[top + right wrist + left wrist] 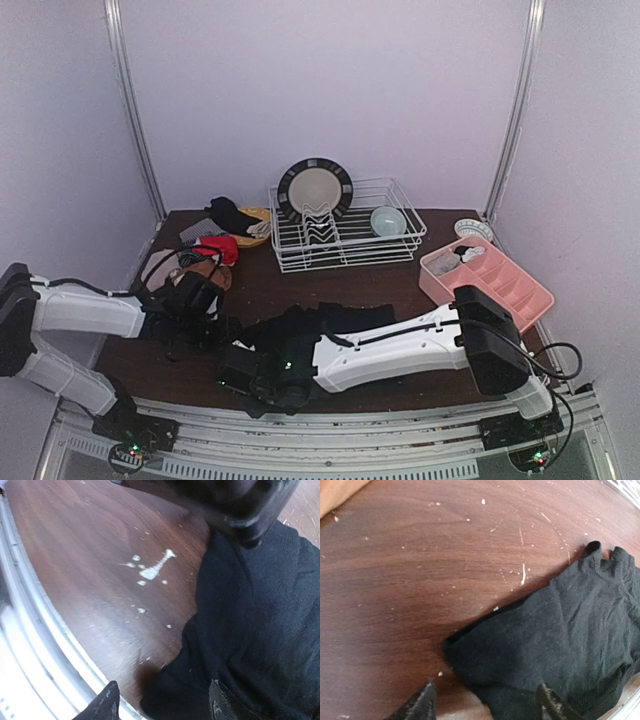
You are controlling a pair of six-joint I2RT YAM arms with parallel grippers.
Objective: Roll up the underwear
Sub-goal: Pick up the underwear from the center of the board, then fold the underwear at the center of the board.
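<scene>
A black underwear (325, 322) lies spread on the brown table near the front middle. My left gripper (213, 330) is open at its left edge; in the left wrist view the jaws (482, 707) stand wide over the near corner of the black cloth (560, 640). My right gripper (255, 375) is open at the cloth's front-left corner; in the right wrist view it (162, 707) straddles the edge of the black cloth (250, 630). More underwear, red (222, 246), black (228, 212) and brown (205, 270), is piled at the back left.
A white wire dish rack (400, 245) at the back holds a dark-rimmed plate (314, 188) and a pale bowl (388, 220). A pink compartment tray (500, 285) sits at the right. The table's metal front rail (30, 645) is close to my right gripper.
</scene>
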